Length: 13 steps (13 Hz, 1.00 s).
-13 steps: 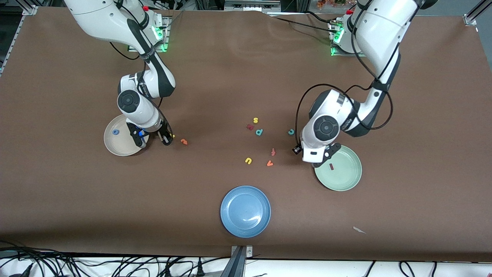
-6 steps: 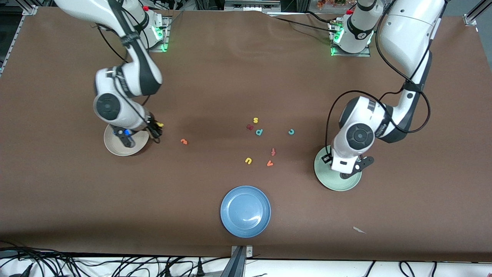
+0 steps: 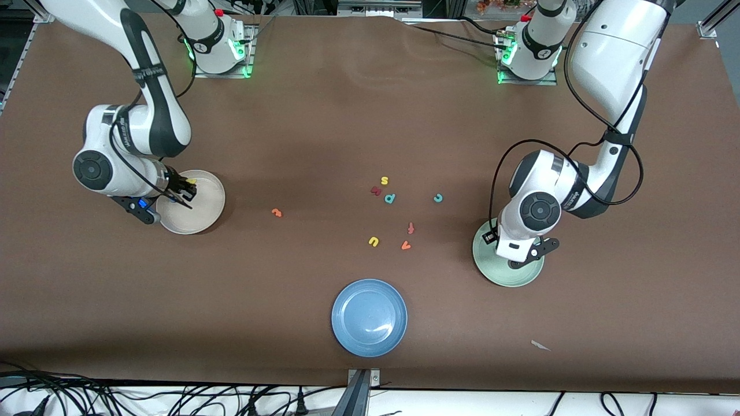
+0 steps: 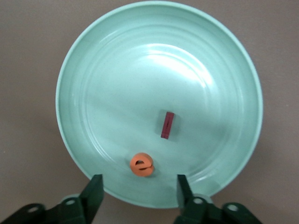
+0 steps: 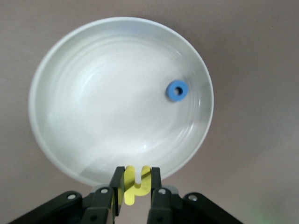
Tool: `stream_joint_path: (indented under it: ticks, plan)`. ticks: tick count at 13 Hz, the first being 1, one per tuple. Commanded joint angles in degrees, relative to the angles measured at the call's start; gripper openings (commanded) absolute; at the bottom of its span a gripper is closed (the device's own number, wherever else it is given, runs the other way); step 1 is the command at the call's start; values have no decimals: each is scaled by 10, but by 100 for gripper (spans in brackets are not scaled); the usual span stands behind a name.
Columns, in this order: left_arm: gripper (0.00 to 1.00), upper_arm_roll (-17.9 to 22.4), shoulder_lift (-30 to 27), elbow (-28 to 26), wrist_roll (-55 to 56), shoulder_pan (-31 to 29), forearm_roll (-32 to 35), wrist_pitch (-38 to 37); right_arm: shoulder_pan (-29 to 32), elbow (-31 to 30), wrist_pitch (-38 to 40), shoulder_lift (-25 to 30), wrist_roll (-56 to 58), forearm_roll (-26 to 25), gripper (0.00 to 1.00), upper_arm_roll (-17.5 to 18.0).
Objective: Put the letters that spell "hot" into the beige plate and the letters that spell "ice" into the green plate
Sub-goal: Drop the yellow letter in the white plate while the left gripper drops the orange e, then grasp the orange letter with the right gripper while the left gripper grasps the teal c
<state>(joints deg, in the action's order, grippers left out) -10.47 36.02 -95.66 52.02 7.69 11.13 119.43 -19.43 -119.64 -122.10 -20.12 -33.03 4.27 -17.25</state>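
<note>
Letters of foam lie scattered on the brown bench in the front view. Since a second ago the right gripper [image 3: 184,194] has carried the small yellow foam h [image 3: 191,181] from the bench by the small orange foam t [image 3: 277,212] to over the round cream-beige plate [image 3: 202,214]. The left gripper [image 3: 523,260] has swung from beside the round pale mint-green plate [image 3: 488,271] to over its rim. Three plates stand here; the round blue plate [image 3: 369,317] sits near the bench's camera-side edge. Seven loose letters lie mid-bench, among them the small teal foam c [image 3: 438,198].

Left wrist view: the green plate [image 4: 93,70] holds two letters, the dark maroon foam bar i [image 4: 167,125] and the small orange foam e [image 4: 141,164]. The left gripper [image 4: 137,196] has its fingers [image 4: 96,189] spread apart, holding nothing.

Right wrist view: the beige plate [image 5: 93,93] holds one letter, the blue foam ring o [image 5: 177,91]. The right gripper [image 5: 136,186] has its fingers [image 5: 117,182] clamped on the yellow h [image 5: 135,184] above the plate's rim.
</note>
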Motion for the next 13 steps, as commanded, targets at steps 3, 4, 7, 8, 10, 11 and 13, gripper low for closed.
stream_joint_path:
  ticks: [3,4,7,8,10,11,13]
  plan:
    - [100,-66,-56,-1,53,4,-43,-95,2,-16,-37,-22,46,-1,54,-6]
    - [94,-84,-56,-2,82,4,-58,-94,2,-15,-37,-21,46,-1,86,-6]
    - [79,-95,-46,-10,140,6,-134,-78,-4,5,-12,6,37,-1,100,0]
    - [77,-95,-40,-18,141,7,-147,-65,-9,31,14,10,25,-1,100,11]
    - [75,-97,-36,-61,150,20,-147,7,-9,82,55,9,17,-1,100,40]
    - [74,-97,-35,-85,166,24,-145,52,-9,96,54,8,28,-1,100,60]
    - [71,-96,-33,-116,191,43,-140,104,-9,107,49,1,92,0,100,101]
